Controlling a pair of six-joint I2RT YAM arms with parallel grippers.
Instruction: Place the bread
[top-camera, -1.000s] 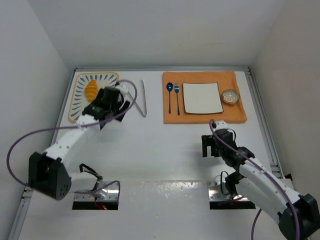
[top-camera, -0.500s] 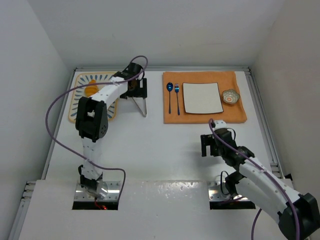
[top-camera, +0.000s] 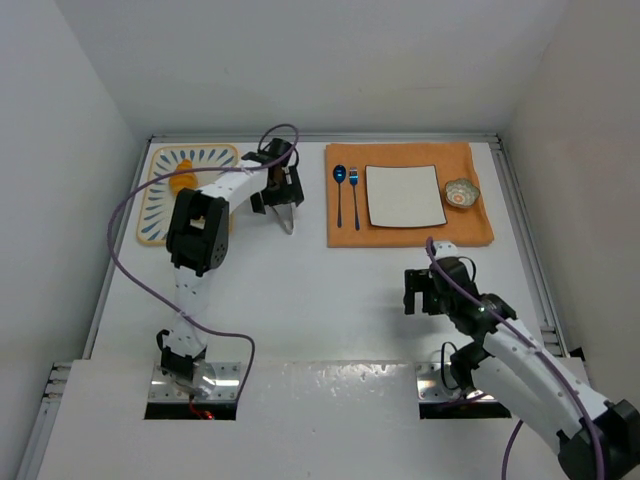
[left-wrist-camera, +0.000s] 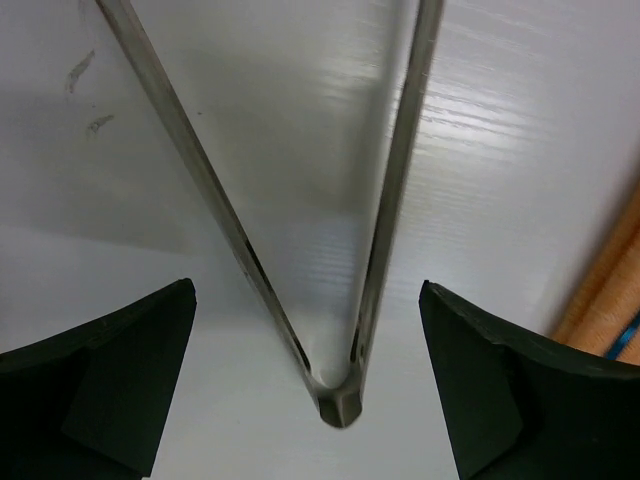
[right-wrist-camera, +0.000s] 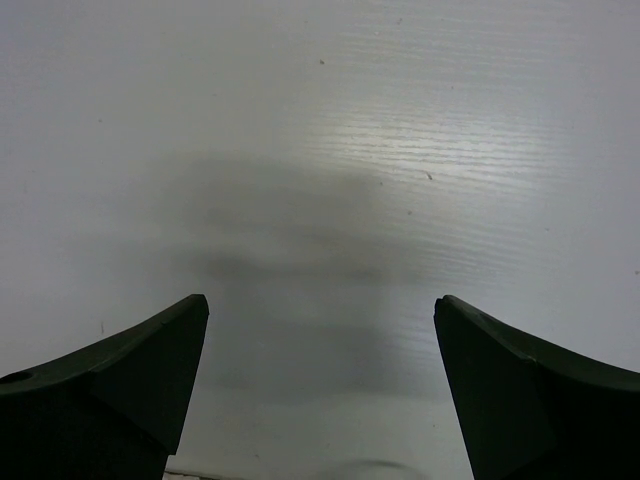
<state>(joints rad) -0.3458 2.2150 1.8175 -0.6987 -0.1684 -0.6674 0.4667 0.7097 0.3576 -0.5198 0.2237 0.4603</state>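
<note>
A golden-brown croissant (top-camera: 181, 182) lies on the striped tray (top-camera: 152, 215) at the far left, partly behind my left arm. The round bun does not show. My left gripper (top-camera: 281, 190) is open and hangs over metal tongs (top-camera: 287, 220) that lie on the table right of the tray. In the left wrist view the tongs (left-wrist-camera: 340, 400) lie between the open fingers, hinge end nearest, and the gripper (left-wrist-camera: 305, 300) touches nothing. My right gripper (top-camera: 418, 292) is open and empty over bare table, as the right wrist view (right-wrist-camera: 320, 310) shows.
An orange placemat (top-camera: 475, 225) at the far right carries a white square plate (top-camera: 405, 195), a blue spoon (top-camera: 339, 190), a fork (top-camera: 354, 192) and a small patterned bowl (top-camera: 461, 192). The mat's edge shows in the left wrist view (left-wrist-camera: 600, 290). Walls enclose the table.
My left arm swung from over the tray to the right and now hangs over the tongs. The croissant has stayed on the tray. The right arm has barely moved.
</note>
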